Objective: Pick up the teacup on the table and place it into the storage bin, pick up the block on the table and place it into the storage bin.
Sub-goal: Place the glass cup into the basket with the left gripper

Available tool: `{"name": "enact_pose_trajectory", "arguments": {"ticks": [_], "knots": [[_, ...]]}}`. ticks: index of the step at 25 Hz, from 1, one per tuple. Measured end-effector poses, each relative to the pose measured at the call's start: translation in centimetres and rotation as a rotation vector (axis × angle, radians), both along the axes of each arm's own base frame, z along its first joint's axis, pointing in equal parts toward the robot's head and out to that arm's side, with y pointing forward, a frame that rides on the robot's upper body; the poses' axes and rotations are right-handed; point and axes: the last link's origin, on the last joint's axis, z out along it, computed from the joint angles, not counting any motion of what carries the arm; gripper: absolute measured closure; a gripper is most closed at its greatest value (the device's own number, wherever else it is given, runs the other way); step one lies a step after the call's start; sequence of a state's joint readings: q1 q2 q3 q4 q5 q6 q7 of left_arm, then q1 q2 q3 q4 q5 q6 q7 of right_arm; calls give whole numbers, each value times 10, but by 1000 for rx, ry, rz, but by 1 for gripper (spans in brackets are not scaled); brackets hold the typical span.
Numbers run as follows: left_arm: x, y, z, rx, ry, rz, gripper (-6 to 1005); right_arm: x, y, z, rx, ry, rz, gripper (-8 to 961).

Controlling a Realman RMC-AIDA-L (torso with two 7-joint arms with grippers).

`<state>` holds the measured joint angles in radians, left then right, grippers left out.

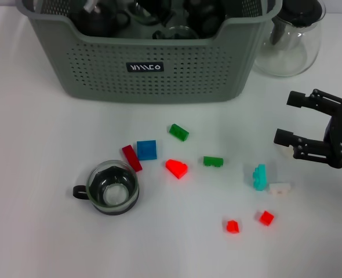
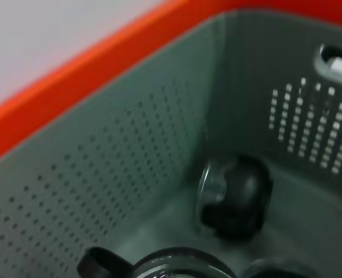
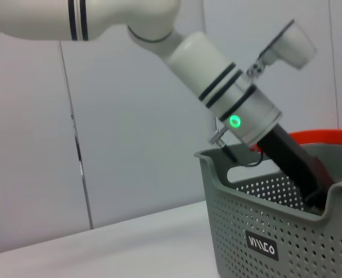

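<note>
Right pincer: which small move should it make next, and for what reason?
Probably lower the right pincer, which is open above the table's right side, toward the cyan block close in front of it. Blocks lie loose on the table, none is gripped, and the left arm reaches into the storage bin.

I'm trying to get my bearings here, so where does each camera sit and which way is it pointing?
Head view: on the robot's head, looking down at the table with the teacup, scattered blocks and the storage bin; the right gripper, open, hangs above the table's right side.
Left wrist view: on the left wrist, looking down inside the bin at dark cups; none of the robot shows.
Right wrist view: on the right wrist, facing across the table at the bin; the left arm reaches down into it.
All three views share the bin.
</note>
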<state>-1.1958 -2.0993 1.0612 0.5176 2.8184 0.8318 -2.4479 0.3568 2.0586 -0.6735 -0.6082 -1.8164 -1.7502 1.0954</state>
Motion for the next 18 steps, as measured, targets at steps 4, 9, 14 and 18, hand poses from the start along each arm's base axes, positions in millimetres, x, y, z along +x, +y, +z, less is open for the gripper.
{"name": "enact_pose_trajectory", "arguments": {"ticks": [4,9,14,18], "knots": [[-1,0,-5,-1,9,7,966,0,0,0,-2,2,-2,85],[1,0,-5,4,-1,5,900,0,0,0,-4,2,-4,85],[7,0,-4,17,-34,-6,749,2,-1,0,-9,5,-12,86],[18,-6,16,87,-223,-45,646,4,-2,0,-8,4,-14,86]]}}
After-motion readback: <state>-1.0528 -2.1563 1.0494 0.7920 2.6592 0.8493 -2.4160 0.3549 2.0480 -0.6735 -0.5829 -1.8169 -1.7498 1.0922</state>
